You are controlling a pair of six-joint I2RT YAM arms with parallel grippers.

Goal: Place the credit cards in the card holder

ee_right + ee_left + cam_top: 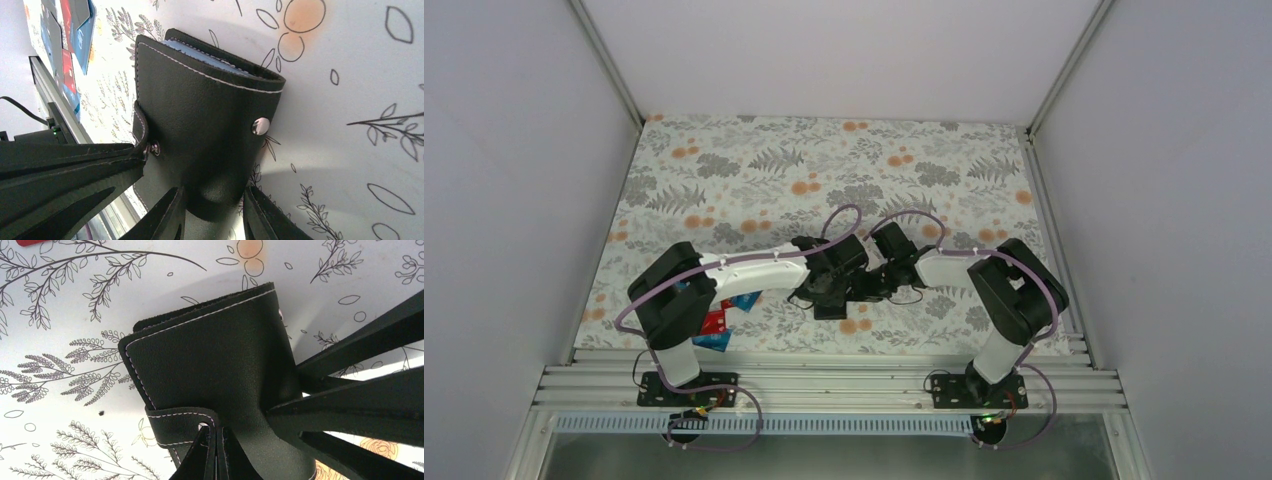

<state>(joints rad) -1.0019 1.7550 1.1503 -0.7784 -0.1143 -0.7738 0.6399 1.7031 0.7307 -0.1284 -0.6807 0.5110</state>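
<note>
nearest the front edge, toward the front-left corner of the table (824, 160), the cards (716, 328) lie in a loose pile beside the left arm's base, well apart from both claws. further in, near the middle of the table, the card holder (200, 105) is folded, its strap unsnapped. the right claw (212, 202) holds the holder's body, jaws partly spread around it. the left claw (212, 445) is pressed together on the strap's tip. the strap runs sideways toward the left arm, so opening likely means pulling that way. the left arm is nearer the cards.
</note>
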